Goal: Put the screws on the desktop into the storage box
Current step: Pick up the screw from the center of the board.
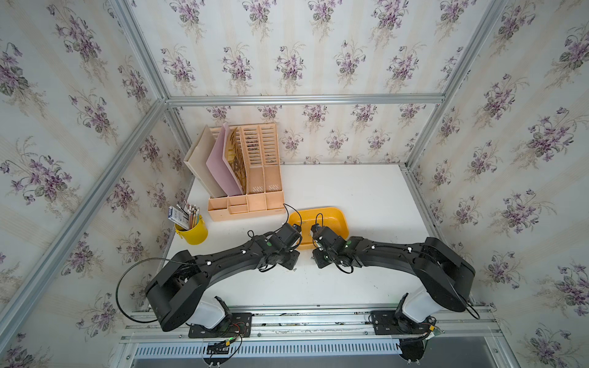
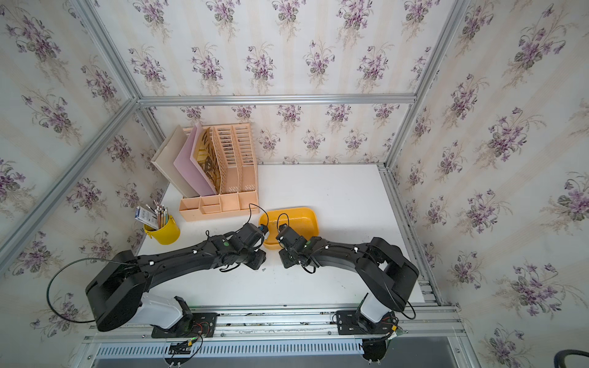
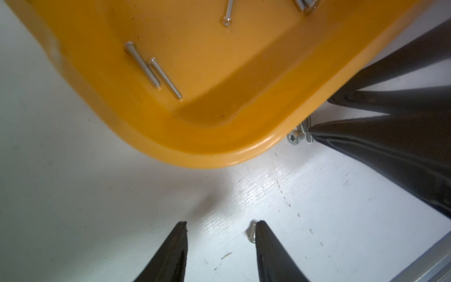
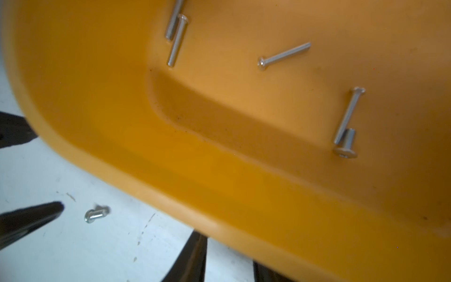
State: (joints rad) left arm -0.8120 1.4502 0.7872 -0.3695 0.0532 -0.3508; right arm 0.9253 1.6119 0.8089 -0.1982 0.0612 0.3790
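The storage box (image 1: 331,212), a shallow yellow-orange tray, is seen in both top views lying flat on the white desktop (image 1: 366,191). Five screws are seen inside it from the right wrist camera. Two long ones (image 4: 177,40) lie side by side and touch, one long one (image 4: 284,55) lies alone, and another long one (image 4: 349,114) leans on a short fat one (image 4: 346,144). The left gripper (image 3: 220,224) is held low just outside a rounded corner of the box, with its jaws about half open. A short screw (image 3: 251,234) is seen on the desktop below one of its fingertips (image 3: 268,251). The right gripper (image 3: 319,114) is placed just beside the box's edge next to that corner, with its jaws a little apart. A few small screws (image 3: 299,135) are seen at one of its fingertips, right against the box's rim. From the right wrist camera its fingertips are hidden by that rim. The short screw (image 1: 294,269) by the left gripper is seen in both top views near the box, on the side toward the arms' bases. A peach file organizer (image 1: 251,178) is stood near the box's far corner, and a yellow pencil cup (image 1: 192,231) is stood well apart from the box.
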